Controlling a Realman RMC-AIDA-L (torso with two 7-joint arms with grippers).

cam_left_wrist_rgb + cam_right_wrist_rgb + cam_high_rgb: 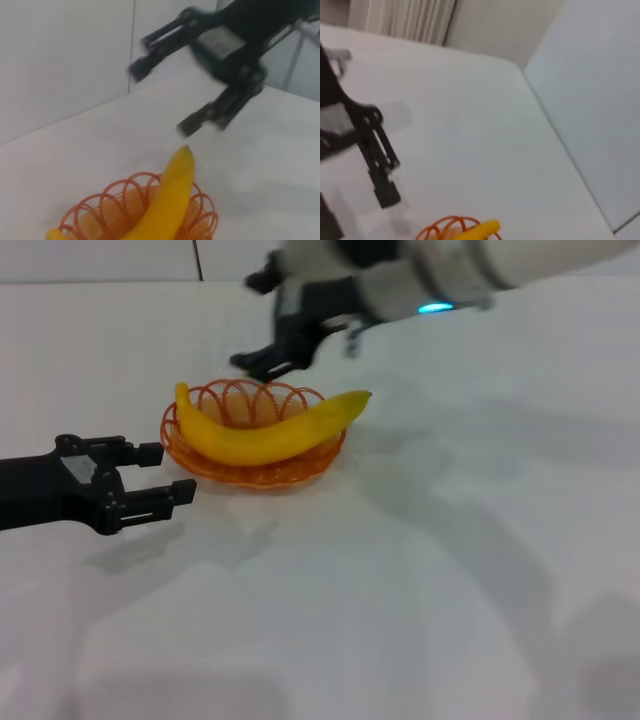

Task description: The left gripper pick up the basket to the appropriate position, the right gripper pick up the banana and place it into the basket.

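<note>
Reading no label: our black right gripper (pixel 262 322) is blurred, fingers spread, empty.
Beside the orange wire basket (pixel 252 472) holding the yellow banana (pixel 265 432), our black left gripper (pixel 160 473) rests released.

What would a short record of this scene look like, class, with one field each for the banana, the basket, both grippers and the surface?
banana: bright yellow, lying across the basket, both ends past the rim
basket: orange wire, standing on the table
left gripper: open, empty, low beside the basket, not touching it
right gripper: open, empty, in the air beyond the basket
table: plain white
</note>
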